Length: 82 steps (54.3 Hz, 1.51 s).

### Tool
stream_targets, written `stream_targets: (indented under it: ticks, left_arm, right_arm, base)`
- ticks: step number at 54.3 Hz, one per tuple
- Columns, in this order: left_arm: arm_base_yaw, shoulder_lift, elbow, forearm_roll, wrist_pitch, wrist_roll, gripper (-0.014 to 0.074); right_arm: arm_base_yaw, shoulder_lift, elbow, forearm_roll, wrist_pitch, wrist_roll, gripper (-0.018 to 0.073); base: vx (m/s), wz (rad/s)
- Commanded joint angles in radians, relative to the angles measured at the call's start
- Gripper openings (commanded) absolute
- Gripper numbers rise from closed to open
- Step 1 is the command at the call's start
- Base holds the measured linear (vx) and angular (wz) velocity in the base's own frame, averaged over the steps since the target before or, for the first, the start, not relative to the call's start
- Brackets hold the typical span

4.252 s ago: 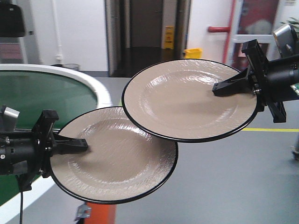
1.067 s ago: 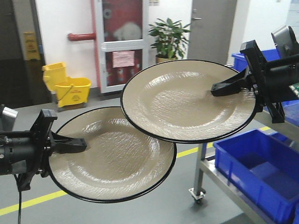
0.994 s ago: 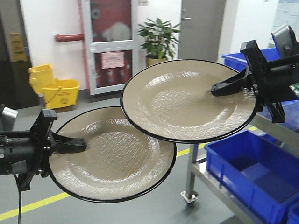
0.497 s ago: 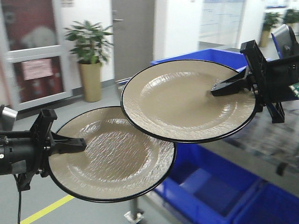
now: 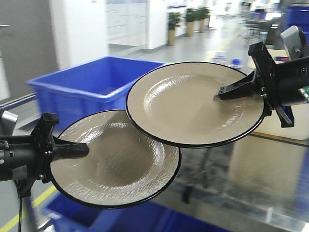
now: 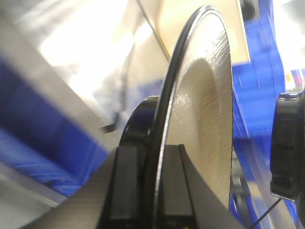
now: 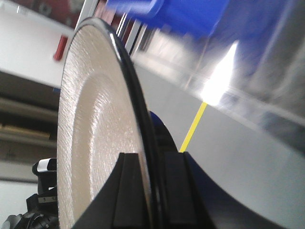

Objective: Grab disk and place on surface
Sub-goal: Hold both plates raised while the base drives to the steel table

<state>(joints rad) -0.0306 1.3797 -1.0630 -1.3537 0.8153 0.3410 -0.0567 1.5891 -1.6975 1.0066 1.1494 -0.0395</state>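
Nearest, the left gripper (image 5: 83, 148) was clamped on the rim of the left disk (image 5: 120, 166), holding it roughly level, probably so it could be lowered flat; the right gripper (image 5: 226, 93) pinched the right disk (image 5: 193, 104) likewise but higher, its near edge overlapping the left disk's far rim, touching or not I could not tell; both hung above the blurred surface (image 5: 263, 193), not on it; a blue bin (image 5: 91, 87) stood beyond. Only the wrist views showed each rim squeezed between two pads (image 6: 126, 186); only the front view showed both disks whole.

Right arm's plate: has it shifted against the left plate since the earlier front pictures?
No. The right plate still overlaps the left plate at its upper edge; only the room behind swept leftward.
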Motion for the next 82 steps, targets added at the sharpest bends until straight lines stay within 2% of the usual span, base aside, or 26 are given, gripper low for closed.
stream_targets:
  ticks: [1, 39, 82]
  left_arm:
    - [-0.004, -0.044, -0.031, -0.115, 0.015, -0.015, -0.0001]
    - [-0.004, -0.044, -0.031, -0.115, 0.013, -0.015, -0.0001]
    - [-0.004, -0.044, -0.031, -0.115, 0.014, -0.015, -0.0001]
  right_arm:
    - [-0.003, -0.048, -0.039, 0.119, -0.056, 0.003, -0.0005]
    - [-0.003, -0.048, -0.039, 0.119, -0.056, 0.001, -0.0005]
    - [-0.003, -0.048, -0.039, 0.119, -0.056, 0.001, -0.0005]
  base:
    - [0.27, -0.79]
    - [0.21, -0.68]
    - [0.1, -0.01]
